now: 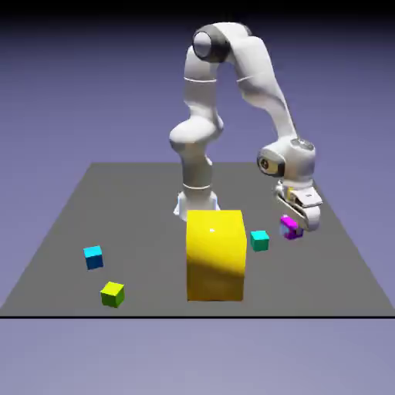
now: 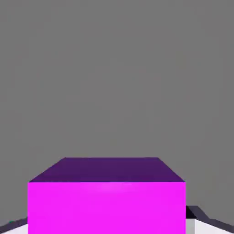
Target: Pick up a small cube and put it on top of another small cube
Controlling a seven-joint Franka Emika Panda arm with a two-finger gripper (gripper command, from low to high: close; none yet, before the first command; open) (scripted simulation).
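Sitting between the fingers (image 1: 295, 224), magenta cube (image 2: 106, 205), beside teal-green cube (image 1: 260, 241).

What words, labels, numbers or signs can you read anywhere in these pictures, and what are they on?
None: no readable text in either view.
The magenta cube, teal-green cube, big yellow block, cyan-blue cube and lime-green cube all have plain faces.
The white arm, gripper and grey table carry no markings.
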